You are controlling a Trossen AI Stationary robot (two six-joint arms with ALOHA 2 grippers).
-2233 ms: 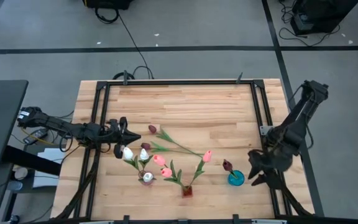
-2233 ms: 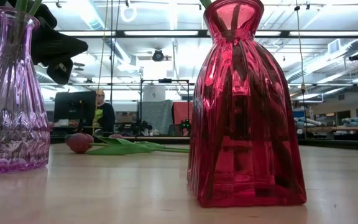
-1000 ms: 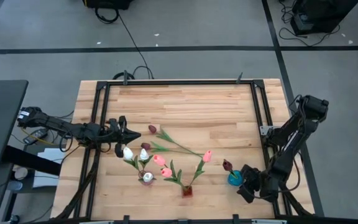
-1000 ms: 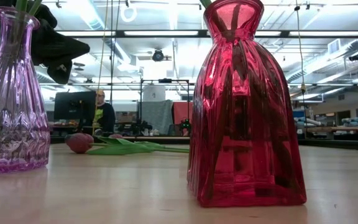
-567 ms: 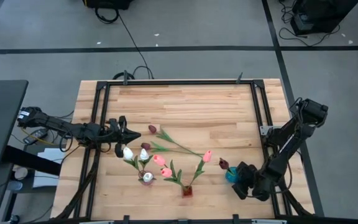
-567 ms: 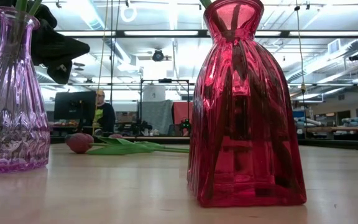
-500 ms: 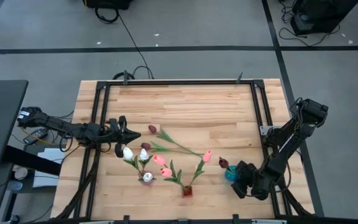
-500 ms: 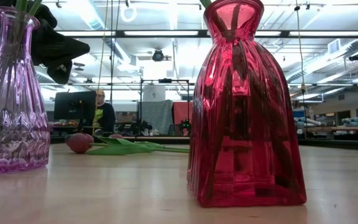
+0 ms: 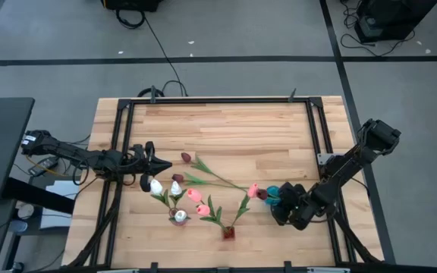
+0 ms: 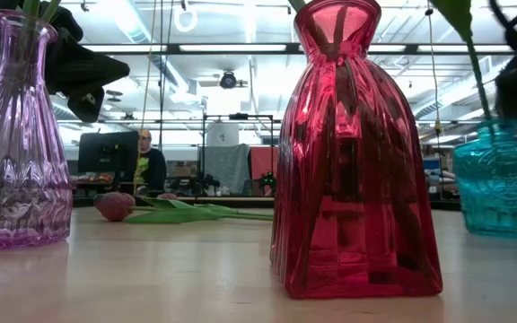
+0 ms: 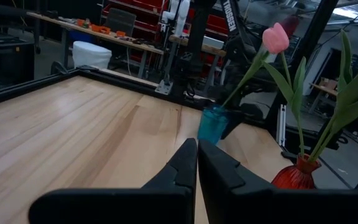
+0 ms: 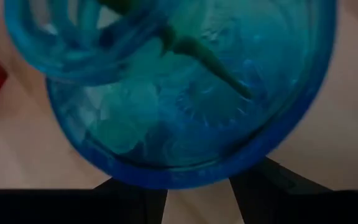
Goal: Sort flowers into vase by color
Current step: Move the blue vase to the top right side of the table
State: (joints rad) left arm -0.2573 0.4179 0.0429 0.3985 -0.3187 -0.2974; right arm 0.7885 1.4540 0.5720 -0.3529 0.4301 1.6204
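Three vases stand near the table's near edge. The purple vase holds white tulips. The red vase holds pink tulips. The blue vase holds one maroon tulip. Two more maroon tulips lie flat on the wood, stems pointing right. My right gripper is low at the blue vase's near-right side, fingers apart. My left gripper is shut, above the table just left of the white tulips, touching nothing. My right gripper meets the blue vase's lower wall with both spread fingers, coming from the table's near-right side. The wall bulges between the fingers; whether they clasp it or only lean on it, I cannot tell. The vase stands upright on the table.
A black metal frame runs along the table's edges. The far third of the wood holds nothing. Behind the table, a person sits at a monitor. Cables and equipment lie on the floor around.
My right gripper has moved toward the table's left and far edge, and the blue vase with its maroon tulip has slid ahead of it, upright, until it stands beside the rightmost pink tulip. The vase has come into the low view at the right.
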